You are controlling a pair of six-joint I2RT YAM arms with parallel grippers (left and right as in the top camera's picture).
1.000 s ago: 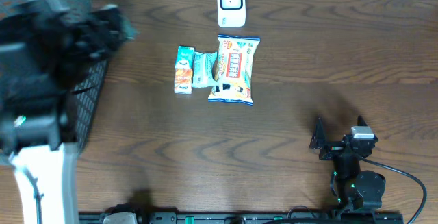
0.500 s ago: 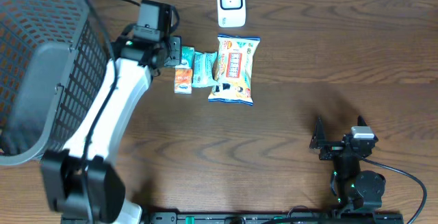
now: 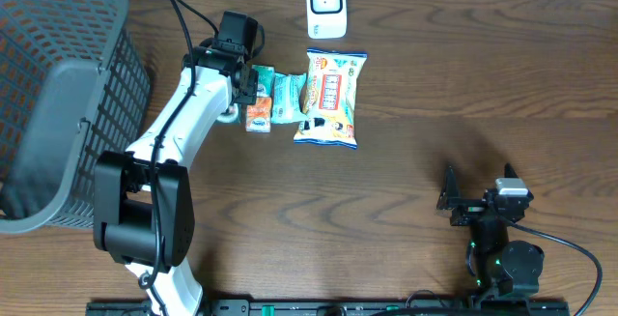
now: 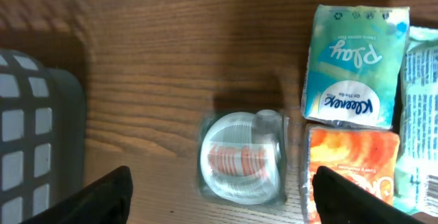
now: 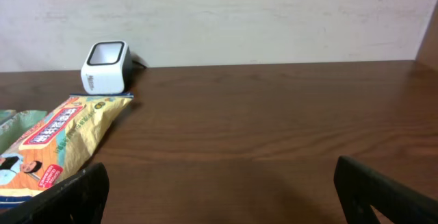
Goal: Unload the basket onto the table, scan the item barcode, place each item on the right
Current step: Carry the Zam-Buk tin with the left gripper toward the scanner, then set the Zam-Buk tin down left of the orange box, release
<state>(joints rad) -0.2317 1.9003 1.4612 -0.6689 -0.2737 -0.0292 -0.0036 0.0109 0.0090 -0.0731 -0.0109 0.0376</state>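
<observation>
The grey mesh basket [image 3: 126,74] is standing at far left. The right gripper [image 5: 220,183] is gaping wide and empty, well away on the right. The left gripper [image 4: 222,176] is hanging spread wide, gripping nothing, beside the Kleenex pack [image 4: 352,63] and orange pack [image 4: 352,148]. The small square packet with a white ring on it is sitting between its fingers, touching neither, just beside both packs

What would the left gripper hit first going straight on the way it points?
Most likely the small square packet with the white ring on it, lying on the table between the left gripper's open fingers. Depth is unclear.
</observation>
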